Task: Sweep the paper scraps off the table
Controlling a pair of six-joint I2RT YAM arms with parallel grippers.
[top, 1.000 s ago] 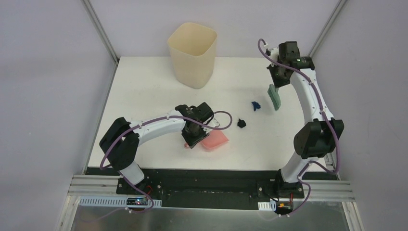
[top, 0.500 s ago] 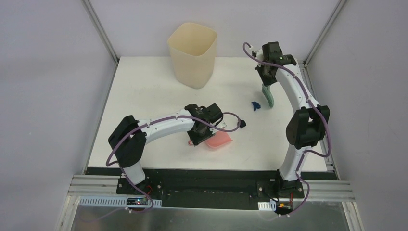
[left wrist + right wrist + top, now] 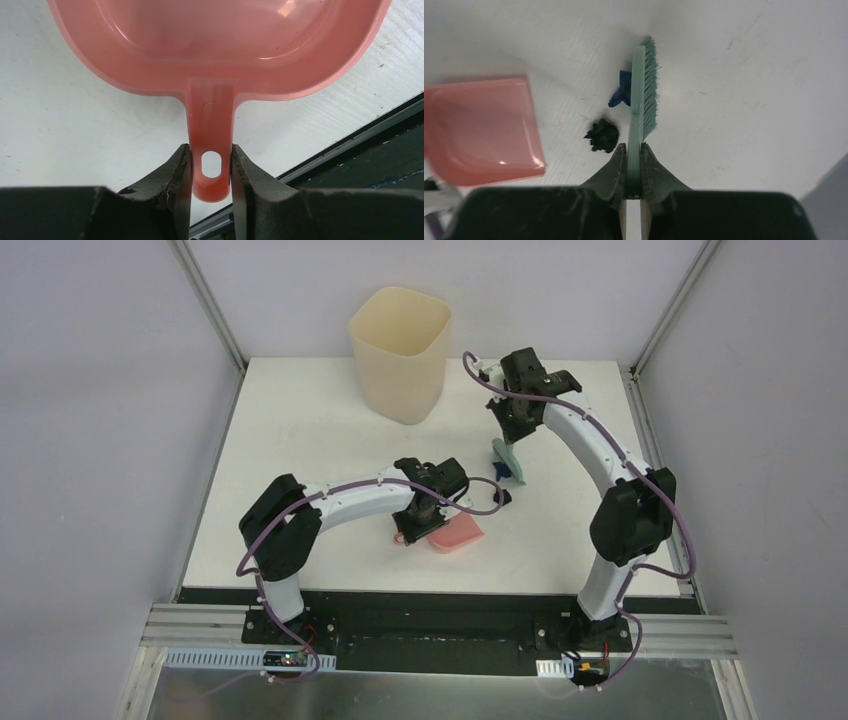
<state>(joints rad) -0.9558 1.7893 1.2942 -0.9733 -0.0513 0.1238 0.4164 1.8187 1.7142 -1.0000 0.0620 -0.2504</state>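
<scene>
Two paper scraps lie on the white table (image 3: 300, 420): a dark blue one (image 3: 621, 90) touching the back of the green brush (image 3: 644, 95), and a black one (image 3: 602, 135) just in front of the brush head. My right gripper (image 3: 634, 150) is shut on that handle, holding the brush on edge with its bristles facing right. The pink dustpan (image 3: 455, 534) rests on the table, its open mouth toward the scraps. My left gripper (image 3: 210, 160) is shut on the dustpan's handle (image 3: 211, 145). In the right wrist view the dustpan (image 3: 479, 130) sits left of the black scrap.
A cream plastic bin (image 3: 400, 350) stands at the back of the table, left of the right arm. The black front edge strip (image 3: 430, 600) runs below the dustpan. Purple cables loop off both arms over the middle of the table.
The right arm has swung left and down with the brush to the blue scrap. The left arm has shifted the dustpan slightly right.
</scene>
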